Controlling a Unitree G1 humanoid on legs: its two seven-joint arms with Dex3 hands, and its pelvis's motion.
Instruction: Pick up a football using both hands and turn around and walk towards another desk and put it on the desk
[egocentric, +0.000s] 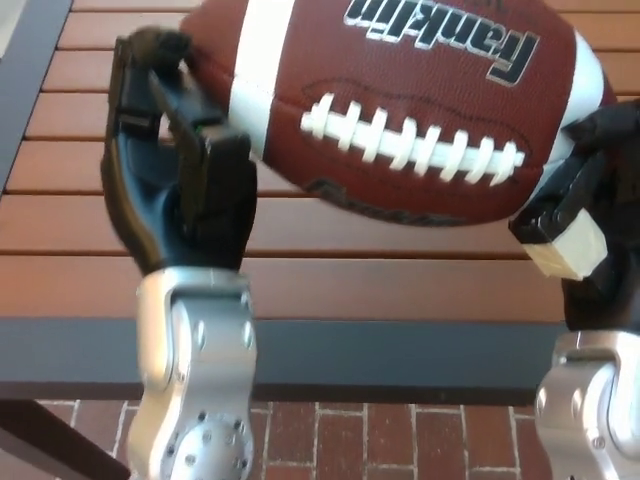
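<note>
A brown football (410, 110) with white laces, white stripes and black lettering fills the upper middle of the head view, held above a slatted wooden desk (60, 240). My left hand (170, 180) presses against the ball's left end, its black fingers curled on the leather. At the ball's right end my right hand (580, 215) clamps on, with a cream-tipped finger under the ball. Both silver wrists rise from the bottom edge. The ball hangs clear of the desk top.
The desk has reddish-brown slats and a dark grey frame edge (390, 360) running across near me. Below that edge lies a red brick floor (400, 440). A grey border (25, 80) runs along the desk's left side.
</note>
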